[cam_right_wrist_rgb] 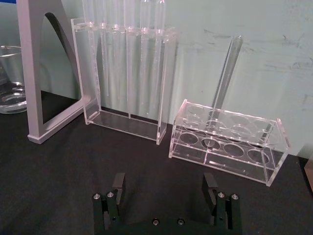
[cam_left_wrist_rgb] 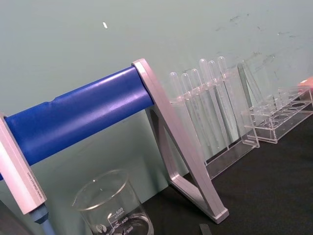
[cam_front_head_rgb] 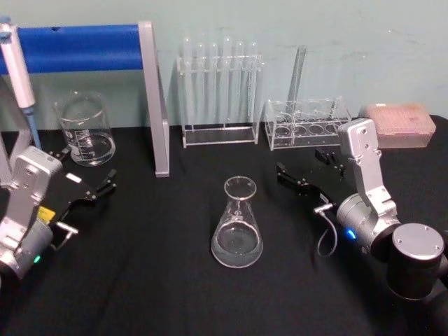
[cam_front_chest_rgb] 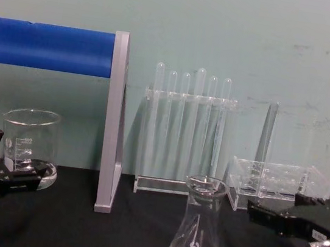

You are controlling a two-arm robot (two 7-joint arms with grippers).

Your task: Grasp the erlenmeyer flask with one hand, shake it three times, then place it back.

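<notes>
While the erlenmeyer flask [cam_front_head_rgb: 237,225] stands upright and alone on the black worktop [cam_front_head_rgb: 154,280], both hands sit back from it with nothing in their grip. The right hand [cam_front_head_rgb: 304,172] hovers low over the worktop, off to the flask's right and a little farther back, its two black fingers [cam_right_wrist_rgb: 118,182] spread wide apart with bare cloth between them. Just beyond this hand is a low clear rack [cam_right_wrist_rgb: 227,141] holding a single leaning test tube [cam_right_wrist_rgb: 224,74], and farther out past the hand stands a taller clear rack [cam_right_wrist_rgb: 125,78] filled with upright test tubes [cam_front_chest_rgb: 185,111]. A pink box [cam_front_head_rgb: 400,124] lies behind the right hand at the worktop's far edge.

The left hand [cam_front_head_rgb: 89,190] rests well to the flask's left, its fingers parted and empty too. Just beyond that hand is a glass beaker [cam_front_head_rgb: 86,130] with printed graduations, standing in front of a stand with a blue bar [cam_front_head_rgb: 77,47] and a grey upright [cam_front_head_rgb: 155,105].

From the chest view the flask's flared rim and neck [cam_front_chest_rgb: 201,227] rise near the middle, between the two hands, touching neither.
</notes>
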